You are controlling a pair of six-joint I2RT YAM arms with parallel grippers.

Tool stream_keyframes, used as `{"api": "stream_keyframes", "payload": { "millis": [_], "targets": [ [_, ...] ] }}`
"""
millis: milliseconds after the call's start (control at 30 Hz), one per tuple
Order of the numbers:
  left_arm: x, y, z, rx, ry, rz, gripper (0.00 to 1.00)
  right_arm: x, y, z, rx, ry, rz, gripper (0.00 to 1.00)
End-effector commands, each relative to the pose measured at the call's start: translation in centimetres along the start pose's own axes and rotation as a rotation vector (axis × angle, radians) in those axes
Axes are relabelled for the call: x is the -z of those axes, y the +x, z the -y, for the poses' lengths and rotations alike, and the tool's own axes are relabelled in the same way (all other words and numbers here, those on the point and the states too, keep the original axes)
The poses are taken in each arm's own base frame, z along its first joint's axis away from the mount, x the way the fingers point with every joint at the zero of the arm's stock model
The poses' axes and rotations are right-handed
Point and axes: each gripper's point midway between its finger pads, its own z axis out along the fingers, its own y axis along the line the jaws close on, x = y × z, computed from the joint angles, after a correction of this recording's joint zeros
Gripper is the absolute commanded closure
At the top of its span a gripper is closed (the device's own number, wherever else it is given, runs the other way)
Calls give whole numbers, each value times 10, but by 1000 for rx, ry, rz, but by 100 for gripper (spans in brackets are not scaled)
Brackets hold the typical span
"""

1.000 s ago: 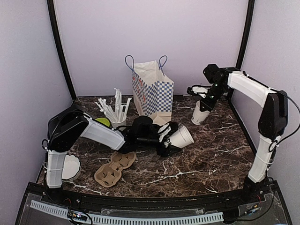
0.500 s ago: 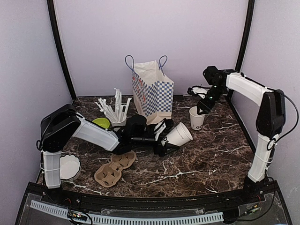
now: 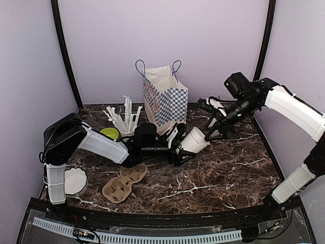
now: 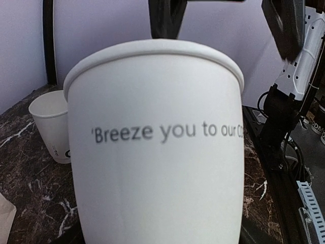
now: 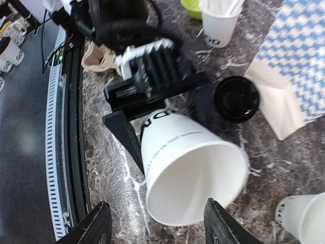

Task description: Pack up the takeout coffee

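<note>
White lidless cup (image 3: 194, 141) is gripped, tilted, mid-frame by the left gripper (image 3: 177, 146); the right gripper (image 3: 216, 131) (spread, empty) must seemingly be aligned for handover.

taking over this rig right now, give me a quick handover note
left gripper: shut on a cup, held tilted off the table, mouth toward the right arm, no lid on it.
right gripper: open, empty, in front of that cup's mouth.
second cup: upright on the table near the right gripper, also unlidded.
lid: one lies flat beside the bag; no other in view.
done: nothing packed; the carrier is empty.
left: lid both cups and pack them.
</note>
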Motion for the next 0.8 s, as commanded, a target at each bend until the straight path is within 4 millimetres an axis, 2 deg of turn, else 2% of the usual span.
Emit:
{"api": "stream_keyframes", "payload": {
  "millis": [0,100,233,333,433,533,667,700,733,767],
  "targets": [
    [4,-51,5,-13,12,124,23,-33,21,-11,-8,-91,-89,40],
    [4,-52,6,-9,16,126,23,-40,19,-16,7,-109,-105,51],
    [4,-51,5,-3,9,120,23,-38,10,-17,24,-107,-94,82],
    [5,-47,1,1,-12,109,20,-32,4,-15,39,-79,-87,98],
    [10,-40,-6,-2,-65,89,13,-28,9,-9,49,-27,-114,100],
    [22,-37,-10,-14,-130,40,11,-23,32,5,59,81,-228,100],
    [48,-17,-30,18,-301,-123,14,-19,70,15,99,197,-391,100],
    [52,-18,-37,8,-343,-148,16,-21,79,15,108,208,-429,100],
    [60,-6,-41,18,-363,-223,17,-23,86,14,119,214,-459,100],
    [63,-10,-47,20,-397,-239,19,-27,92,12,127,216,-485,100]
  ]
}}
